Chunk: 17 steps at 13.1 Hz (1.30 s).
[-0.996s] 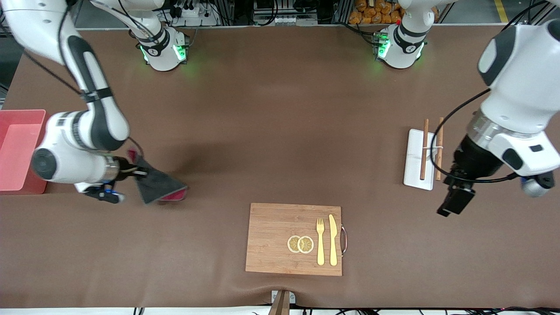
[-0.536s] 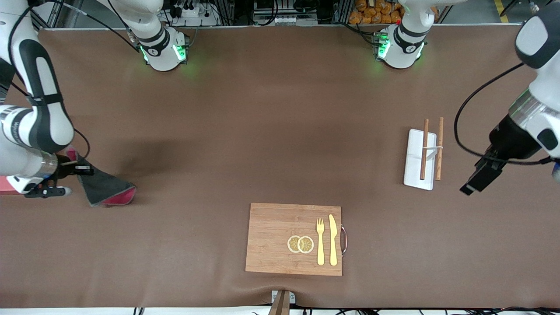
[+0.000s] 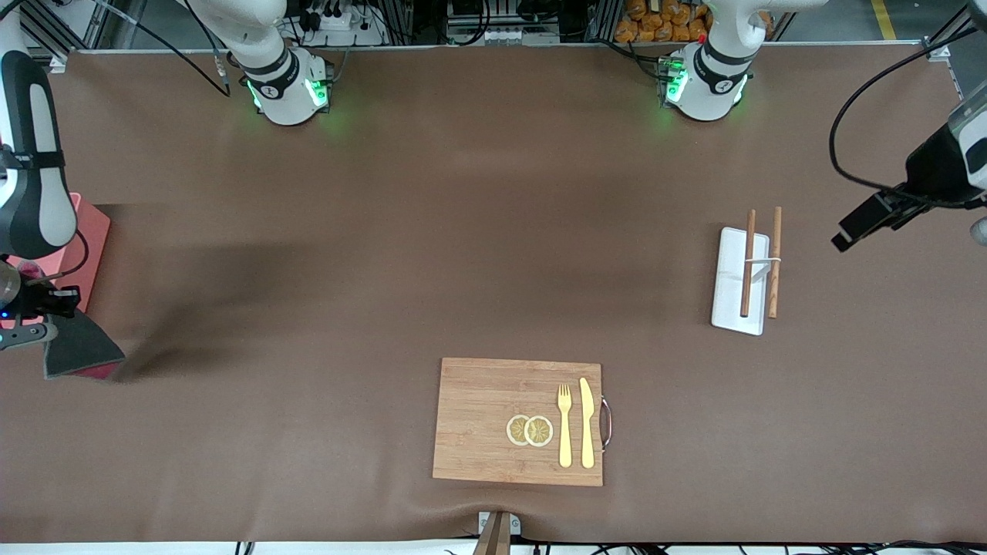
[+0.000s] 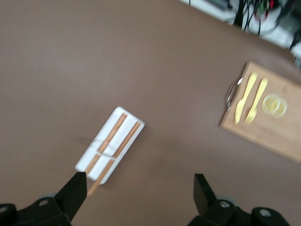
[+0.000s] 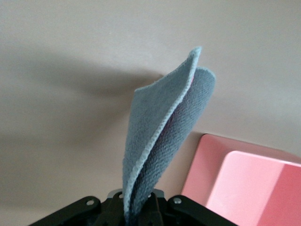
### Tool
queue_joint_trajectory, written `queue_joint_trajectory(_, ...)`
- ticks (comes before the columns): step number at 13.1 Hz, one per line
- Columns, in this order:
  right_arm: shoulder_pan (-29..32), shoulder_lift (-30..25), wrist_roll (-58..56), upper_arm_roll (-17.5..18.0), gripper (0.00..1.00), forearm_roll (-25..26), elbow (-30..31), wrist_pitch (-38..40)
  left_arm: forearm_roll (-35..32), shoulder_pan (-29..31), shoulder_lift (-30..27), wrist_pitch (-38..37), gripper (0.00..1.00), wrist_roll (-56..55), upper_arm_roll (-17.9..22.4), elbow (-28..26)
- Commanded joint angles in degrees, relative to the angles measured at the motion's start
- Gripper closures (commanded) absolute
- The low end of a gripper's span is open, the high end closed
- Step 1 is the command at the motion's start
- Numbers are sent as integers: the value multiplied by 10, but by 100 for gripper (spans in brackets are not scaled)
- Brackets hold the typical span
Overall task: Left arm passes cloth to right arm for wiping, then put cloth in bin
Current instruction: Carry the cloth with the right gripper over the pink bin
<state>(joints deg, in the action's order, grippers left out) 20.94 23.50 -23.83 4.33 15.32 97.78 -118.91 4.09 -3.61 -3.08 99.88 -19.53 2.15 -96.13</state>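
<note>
Pinched tight in the right gripper (image 5: pixel 137 207) at one folded edge, the cloth (image 3: pixel 77 351) hangs in the air at the right arm's end of the table, just beside the bin (image 3: pixel 91 243). Looks soft, fuzzy and very light, with two floppy grey layers and a bit of pink tucked between. Bends and droops easily, so best held by a bunched edge, squeezing both layers together. Not slippery, not breakable, safe to drop. Likely to drape over the bin's wall unless let go right above the middle. Up over the left arm's end of the table, the left gripper (image 4: pixel 141 188) waits with fingers spread wide and nothing between them, with the white tray (image 3: pixel 739 281) and its chopsticks (image 3: pixel 748 262) below.
</note>
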Motion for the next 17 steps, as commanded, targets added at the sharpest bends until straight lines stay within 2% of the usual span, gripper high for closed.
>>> queue_joint_trajectory(1,-49,7,96,6,100,-37,21,17,5,-8,-31,-70,0,105,16,-13)
queue_joint_trajectory(3,-109,9,186,6,100,-77,40,17,-10,-11,-34,-107,0,156,15,0)
queue_joint_trajectory(6,-202,10,356,7,100,-92,58,18,-51,-11,-32,-144,0,203,-17,20)
queue_joint_trajectory(9,-301,8,508,8,100,-130,67,18,-71,-12,-31,-166,0,251,-22,23)
queue_joint_trajectory(12,-386,8,613,8,100,-212,58,12,-72,-10,20,-168,0,257,-24,73)
queue_joint_trajectory(15,-433,8,695,7,100,-225,41,13,-71,-12,32,-168,0,254,-23,76)
queue_joint_trajectory(17,-424,1,694,5,100,-224,28,28,-63,-18,35,-168,0,245,-23,88)
